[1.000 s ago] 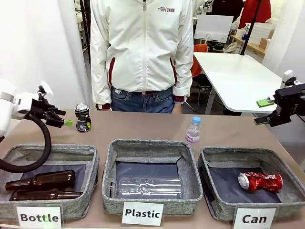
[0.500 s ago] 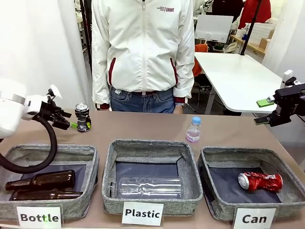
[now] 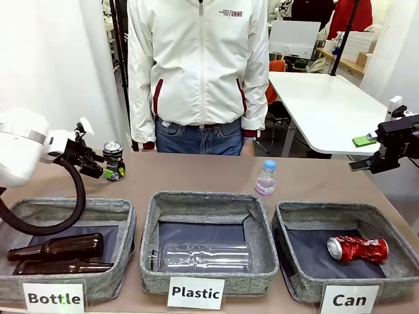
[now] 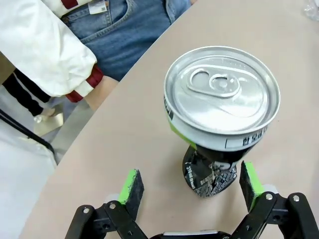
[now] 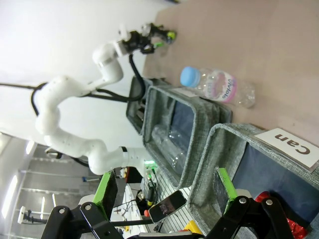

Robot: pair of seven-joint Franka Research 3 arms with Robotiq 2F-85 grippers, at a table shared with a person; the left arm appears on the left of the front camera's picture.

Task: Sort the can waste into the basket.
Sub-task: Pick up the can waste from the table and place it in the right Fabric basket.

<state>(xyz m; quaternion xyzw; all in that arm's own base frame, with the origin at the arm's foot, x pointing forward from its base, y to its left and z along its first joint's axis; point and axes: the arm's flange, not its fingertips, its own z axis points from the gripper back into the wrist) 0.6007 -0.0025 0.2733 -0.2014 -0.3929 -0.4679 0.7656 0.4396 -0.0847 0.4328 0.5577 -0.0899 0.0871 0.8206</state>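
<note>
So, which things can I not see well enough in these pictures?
- Front view: the left gripper partly hides the lower part of the black-silver can.
- Left wrist view: the can's wide top covers most of its body; print too small.
- Right wrist view: the red can is cut by the bottom edge, behind the right gripper.

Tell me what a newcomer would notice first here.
The left gripper, open, frames a crushed black-silver can standing at the table's far left, near the person. In front, three labelled grey baskets sit in a row; the Can basket, rightmost, already holds a crushed red can. The right gripper hangs open above the right side.
</note>
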